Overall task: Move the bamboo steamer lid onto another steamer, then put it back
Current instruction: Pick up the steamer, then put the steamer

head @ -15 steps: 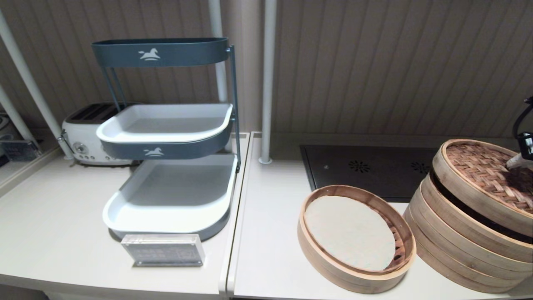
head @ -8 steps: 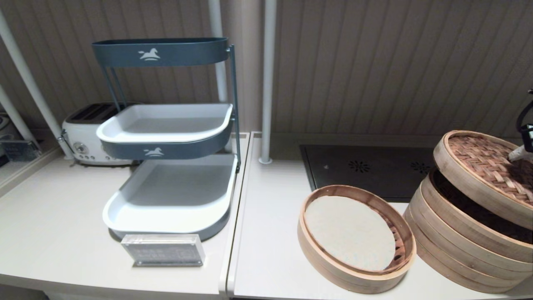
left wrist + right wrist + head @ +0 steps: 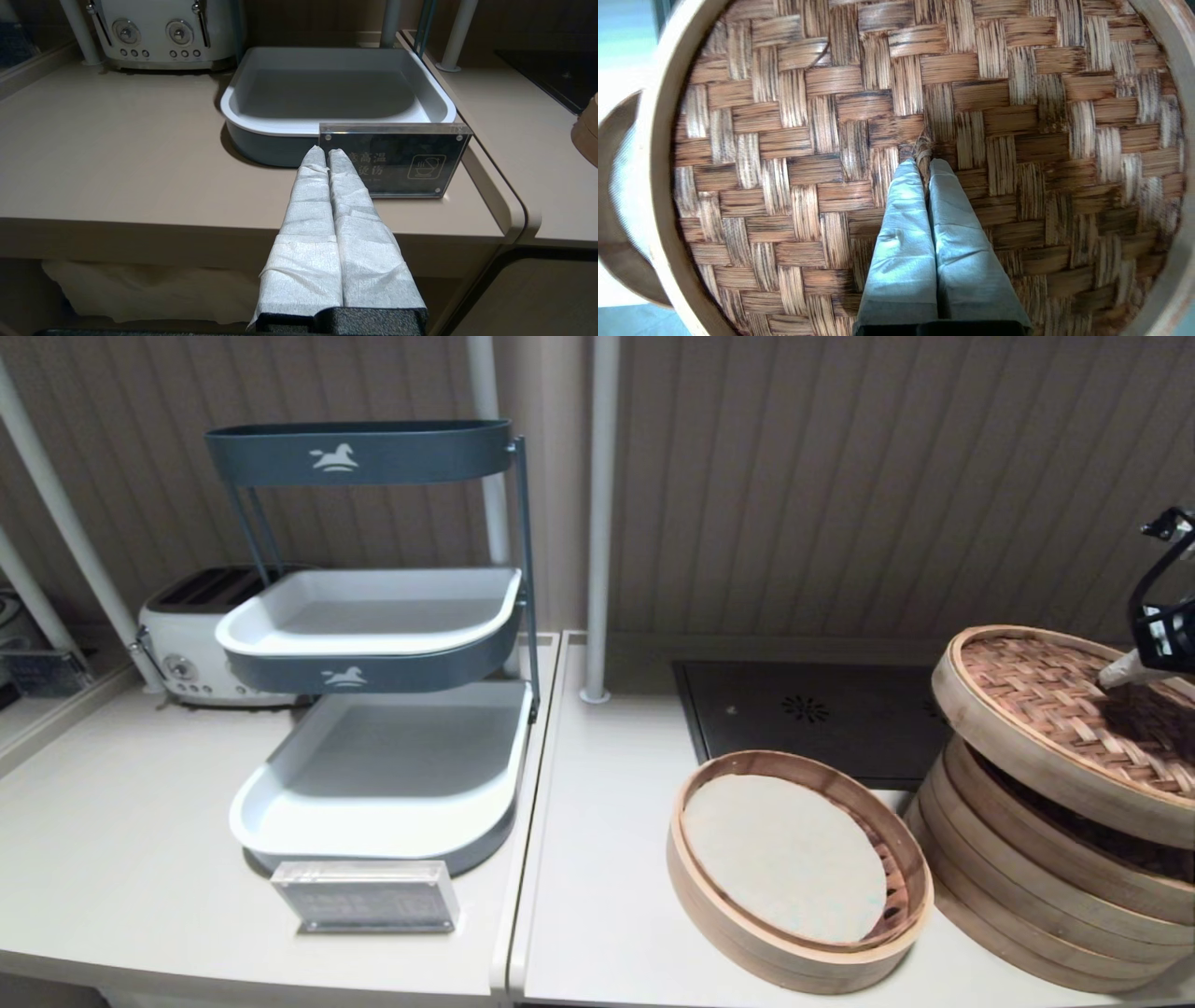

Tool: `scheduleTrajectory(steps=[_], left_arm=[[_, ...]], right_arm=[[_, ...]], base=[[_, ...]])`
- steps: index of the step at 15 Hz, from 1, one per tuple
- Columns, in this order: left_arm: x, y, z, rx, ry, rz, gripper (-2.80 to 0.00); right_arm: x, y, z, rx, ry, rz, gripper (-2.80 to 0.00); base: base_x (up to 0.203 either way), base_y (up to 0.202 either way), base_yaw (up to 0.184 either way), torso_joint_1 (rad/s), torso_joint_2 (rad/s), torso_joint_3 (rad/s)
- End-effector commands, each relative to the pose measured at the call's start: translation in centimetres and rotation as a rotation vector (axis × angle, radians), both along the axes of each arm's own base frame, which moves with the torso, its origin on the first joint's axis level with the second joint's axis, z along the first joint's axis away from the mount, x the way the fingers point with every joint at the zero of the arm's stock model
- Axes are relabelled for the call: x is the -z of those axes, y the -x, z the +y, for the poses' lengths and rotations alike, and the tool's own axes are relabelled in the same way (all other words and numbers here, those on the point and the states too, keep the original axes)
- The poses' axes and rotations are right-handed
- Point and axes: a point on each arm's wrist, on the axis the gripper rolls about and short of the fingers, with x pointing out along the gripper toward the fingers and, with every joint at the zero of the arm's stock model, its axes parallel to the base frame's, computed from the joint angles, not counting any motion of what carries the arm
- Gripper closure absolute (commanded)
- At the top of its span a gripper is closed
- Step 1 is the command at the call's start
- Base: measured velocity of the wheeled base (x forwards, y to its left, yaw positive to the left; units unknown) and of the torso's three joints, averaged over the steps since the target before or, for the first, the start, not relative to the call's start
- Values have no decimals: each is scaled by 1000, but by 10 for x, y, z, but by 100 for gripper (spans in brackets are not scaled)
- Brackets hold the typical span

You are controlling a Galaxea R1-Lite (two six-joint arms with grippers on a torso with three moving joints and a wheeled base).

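Observation:
The bamboo steamer lid (image 3: 1046,709), woven reddish-brown with a pale hoop, hangs tilted above the taller stacked steamer (image 3: 1027,887), its left side clear of the stack. In the gap below it shows that steamer's own dark woven lid (image 3: 1083,817). My right gripper (image 3: 923,163) is shut on the twine loop (image 3: 922,147) at the middle of the lid (image 3: 794,140); in the head view this gripper (image 3: 1108,679) comes in from the right edge. The low steamer (image 3: 747,933) with its pale liner (image 3: 784,854) sits uncovered to the left. Parked before the left counter, my left gripper (image 3: 325,151) is shut on nothing.
A black induction hob (image 3: 822,714) lies behind the steamers. On the left counter stand a three-tier grey tray rack (image 3: 373,616), a white toaster (image 3: 182,644) and an acrylic sign (image 3: 366,894). White poles (image 3: 597,523) rise at the back.
The right gripper has lifted the lid higher off the tall steamer and carried it leftward; the gap beneath it has widened. The left arm has not moved.

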Motion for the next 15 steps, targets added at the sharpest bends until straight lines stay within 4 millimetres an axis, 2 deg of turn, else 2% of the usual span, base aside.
scheduleTrajectory(steps=[1, 15], left_arm=[[8, -2, 0, 0, 0, 25, 0], [8, -2, 0, 0, 0, 25, 0]], right_arm=[[-2, -3, 13, -36, -5, -3, 0], [-2, -19, 122, -239, 0, 25, 0]], base=[[0, 0, 0, 0, 0, 0], [0, 0, 0, 0, 0, 0]])
